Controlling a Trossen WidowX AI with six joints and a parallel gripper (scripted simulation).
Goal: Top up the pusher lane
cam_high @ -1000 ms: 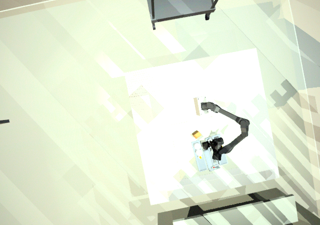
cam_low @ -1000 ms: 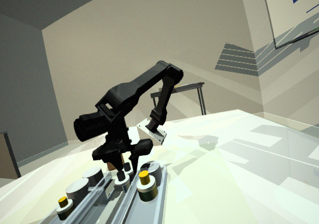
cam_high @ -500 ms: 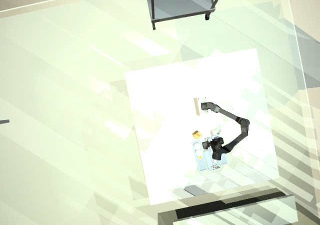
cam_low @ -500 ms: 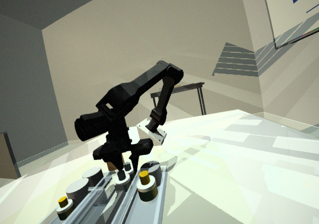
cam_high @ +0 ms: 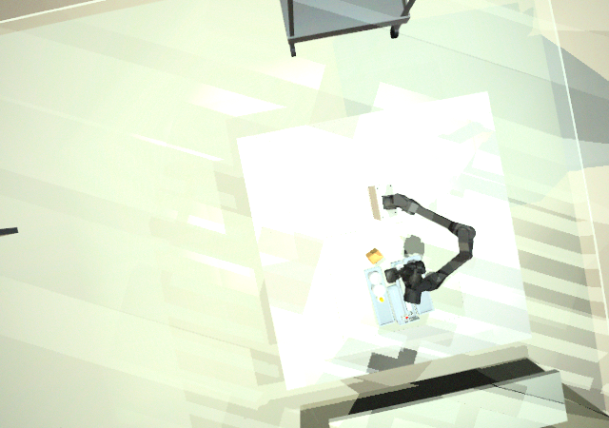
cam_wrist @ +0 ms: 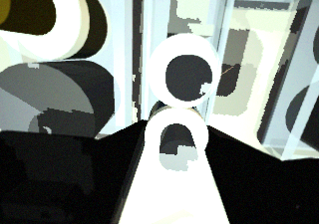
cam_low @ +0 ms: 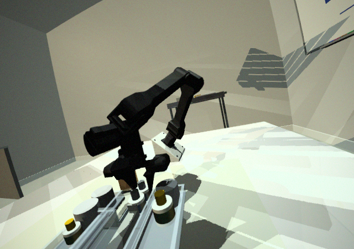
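My gripper (cam_low: 142, 190) (cam_wrist: 174, 127) is shut on a jar (cam_low: 141, 183) (cam_wrist: 151, 134) with a white shoulder and dark cap, pointing down at the front end of the middle, sprung lane (cam_low: 131, 224). The matching old jar (cam_low: 136, 199) (cam_wrist: 159, 80) stands upright in that lane, directly behind the held one. The two look very close or touching. The pusher plate (cam_low: 133, 208) seems to be right behind the old jar. The held jar looks upright; its base and the low front stop are hidden, so I cannot tell whether it stands on the floor. In the top view the arm hides both jars.
In the exterior view, the left lane holds a yellow-capped jar (cam_low: 72, 232) (cam_high: 381, 299) and two wide pale jars (cam_low: 86, 207) (cam_low: 103, 193). The right lane holds another yellow-capped jar (cam_low: 163, 210) and a grey jar (cam_low: 175, 190). An orange box (cam_high: 374, 256) lies near the lanes' front.
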